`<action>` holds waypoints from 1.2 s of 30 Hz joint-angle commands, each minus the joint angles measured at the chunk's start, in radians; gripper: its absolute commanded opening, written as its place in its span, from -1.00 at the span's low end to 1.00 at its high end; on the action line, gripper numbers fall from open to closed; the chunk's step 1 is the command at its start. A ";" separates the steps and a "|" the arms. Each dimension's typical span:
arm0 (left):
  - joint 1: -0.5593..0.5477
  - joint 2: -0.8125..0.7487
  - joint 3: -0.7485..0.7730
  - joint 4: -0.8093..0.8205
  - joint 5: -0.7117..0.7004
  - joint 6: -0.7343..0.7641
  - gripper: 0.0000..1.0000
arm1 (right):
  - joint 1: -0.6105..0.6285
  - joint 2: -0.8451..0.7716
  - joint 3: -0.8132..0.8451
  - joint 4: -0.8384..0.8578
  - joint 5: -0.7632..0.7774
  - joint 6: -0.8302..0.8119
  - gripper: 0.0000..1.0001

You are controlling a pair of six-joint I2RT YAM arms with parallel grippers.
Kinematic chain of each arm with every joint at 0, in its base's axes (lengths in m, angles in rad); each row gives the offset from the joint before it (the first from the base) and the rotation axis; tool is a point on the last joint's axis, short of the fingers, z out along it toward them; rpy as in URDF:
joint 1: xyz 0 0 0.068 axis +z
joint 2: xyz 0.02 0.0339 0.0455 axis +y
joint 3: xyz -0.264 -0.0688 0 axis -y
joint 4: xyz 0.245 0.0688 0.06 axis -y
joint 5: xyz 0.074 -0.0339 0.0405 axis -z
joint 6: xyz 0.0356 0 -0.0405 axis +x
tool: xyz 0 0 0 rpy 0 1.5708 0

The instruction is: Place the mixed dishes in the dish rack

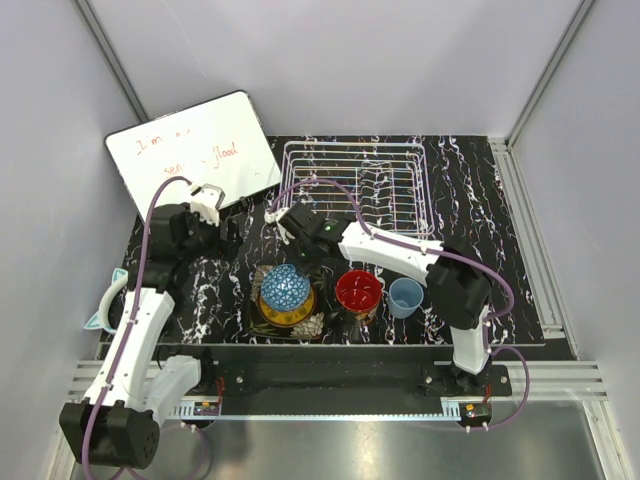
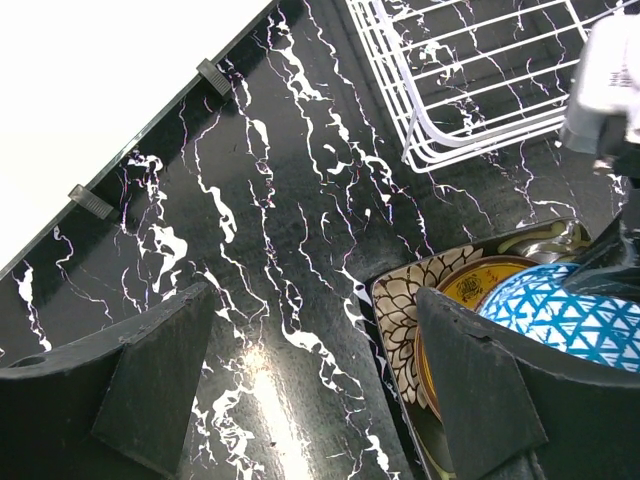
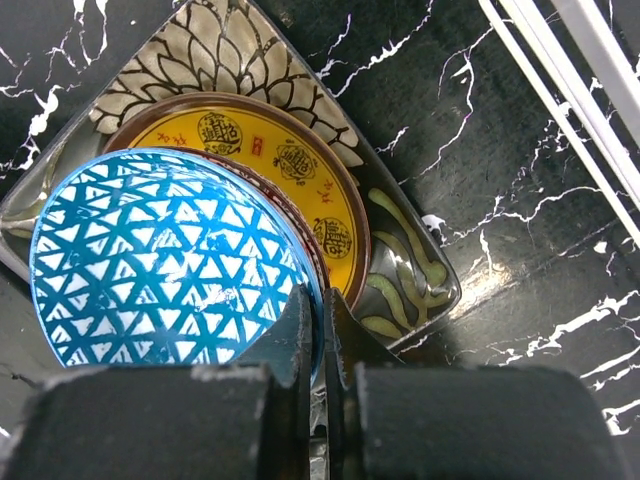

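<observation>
Five dishes sat on the near side of the dish rack (image 1: 355, 185). Three were stacked: one round blue patterned bowl (image 1: 285, 288) on a glossy yellow-and-dark plate (image 3: 300, 170) on a squarish floral dish (image 3: 220, 50). One red bowl (image 1: 358, 291) and one pale blue cup (image 1: 406, 296) stood singly. The right gripper (image 3: 322, 330), its arm reaching leftward in front of the rack, pinched the blue bowl's rim. The left gripper (image 2: 315, 300) hovered left of the white wire rack, jaws wide and holding nothing.
</observation>
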 commanded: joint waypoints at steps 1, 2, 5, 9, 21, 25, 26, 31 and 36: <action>-0.004 -0.002 -0.006 0.056 -0.011 0.010 0.73 | 0.014 -0.105 0.058 -0.014 0.066 -0.024 -1.00; -0.004 -0.002 -0.004 0.058 -0.013 0.010 0.73 | 0.014 -0.111 0.062 -0.018 0.069 -0.025 -1.00; -0.005 -0.001 -0.006 0.056 -0.017 0.010 0.73 | 0.016 -0.125 0.091 -0.027 0.058 -0.033 -1.00; -0.004 0.007 -0.007 0.058 -0.020 0.013 0.73 | 0.016 -0.136 0.142 -0.046 0.048 -0.045 -1.00; -0.004 0.024 -0.011 0.067 -0.014 0.021 0.74 | -0.012 -0.217 0.317 -0.099 0.429 -0.166 -1.00; -0.005 0.027 -0.011 0.073 -0.019 0.025 0.74 | -0.079 -0.194 0.380 -0.109 0.627 -0.214 -1.00; -0.005 0.027 -0.011 0.073 -0.022 0.027 0.74 | -0.105 -0.191 0.386 -0.103 0.656 -0.205 -1.00; -0.008 0.033 0.000 0.061 -0.040 0.042 0.75 | -0.268 -0.121 0.413 -0.063 0.938 -0.195 -1.00; -0.019 0.049 0.022 0.039 -0.062 0.047 0.76 | -0.381 0.013 0.486 0.009 1.239 -0.214 -1.00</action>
